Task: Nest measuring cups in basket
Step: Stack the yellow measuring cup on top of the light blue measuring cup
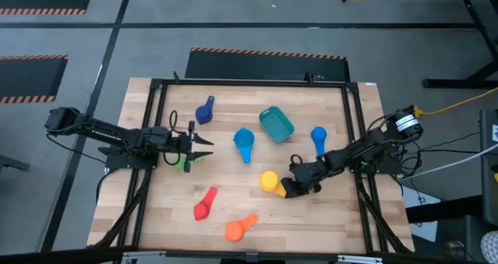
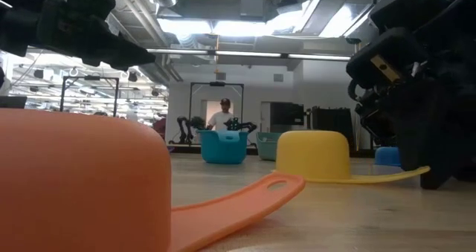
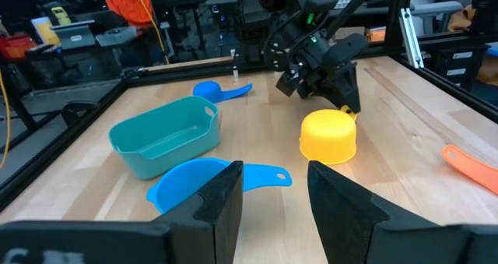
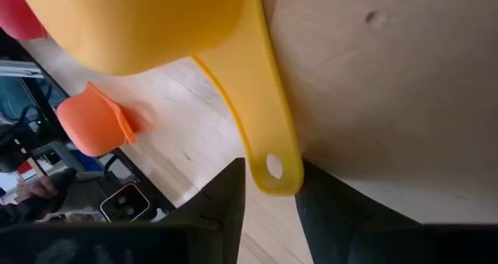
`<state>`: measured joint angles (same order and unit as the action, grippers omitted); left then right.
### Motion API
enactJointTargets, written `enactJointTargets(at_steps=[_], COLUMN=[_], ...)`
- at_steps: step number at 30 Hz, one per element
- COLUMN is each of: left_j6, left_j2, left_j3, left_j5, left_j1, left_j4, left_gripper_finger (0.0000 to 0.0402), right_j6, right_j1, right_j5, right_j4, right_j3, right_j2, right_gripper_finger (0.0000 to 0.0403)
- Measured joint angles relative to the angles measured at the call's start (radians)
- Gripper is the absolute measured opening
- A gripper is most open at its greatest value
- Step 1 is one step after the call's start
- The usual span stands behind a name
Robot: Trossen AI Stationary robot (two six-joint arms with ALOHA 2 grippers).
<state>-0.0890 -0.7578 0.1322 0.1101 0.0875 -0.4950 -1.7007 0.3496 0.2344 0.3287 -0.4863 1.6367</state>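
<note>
The yellow cup (image 1: 269, 181) sits upside down, rim on the table, its handle pointing at my right gripper (image 1: 289, 188), which is still part open around it. My left gripper (image 1: 199, 146) is open and hovers at the table's left; the green cup (image 1: 187, 162) lies just beside and below it, out of its wrist view. The teal basket (image 1: 276, 124) stands near the middle, toward the far side. The light blue cup (image 1: 244, 144) lies beside the basket. The dark blue cup (image 1: 205, 110), another blue cup (image 1: 318, 138), the red cup (image 1: 205, 204) and the orange cup (image 1: 240, 229) lie scattered. My right gripper has the free end of the yellow cup's flat handle (image 4: 274, 169), by the hanging hole, between its two part-open fingers (image 4: 226, 205), but does not grip it yet. The fingers come in low from the table's right. The cup stays upside down with its rim on the table (image 2: 312, 179).
A black frame rail (image 1: 354, 132) runs round the table top. The orange cup (image 2: 82, 185) fills the near foreground of the low view. A person stands in the room far behind the table (image 2: 224, 114).
</note>
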Motion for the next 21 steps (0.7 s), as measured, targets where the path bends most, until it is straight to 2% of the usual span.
enactJointTargets(at_steps=[6,15,21], left_j6=[0.000,0.000,0.000], left_j2=[0.000,0.000,0.000], left_j3=[0.000,0.000,0.000], left_j5=[0.000,0.000,0.000], left_j1=[0.000,0.000,0.000], left_j4=[0.002,0.006,0.008], left_gripper_finger=[0.0138,0.0138,0.0138], right_j6=[0.006,0.059,0.115], right_j1=[0.000,0.001,0.000], right_j5=[-0.006,-0.028,-0.069], right_j4=[-0.002,-0.011,-0.004], right_j3=[0.000,0.000,0.001], right_j2=[0.002,0.003,0.003], right_gripper_finger=[0.0104,0.0041,0.0016])
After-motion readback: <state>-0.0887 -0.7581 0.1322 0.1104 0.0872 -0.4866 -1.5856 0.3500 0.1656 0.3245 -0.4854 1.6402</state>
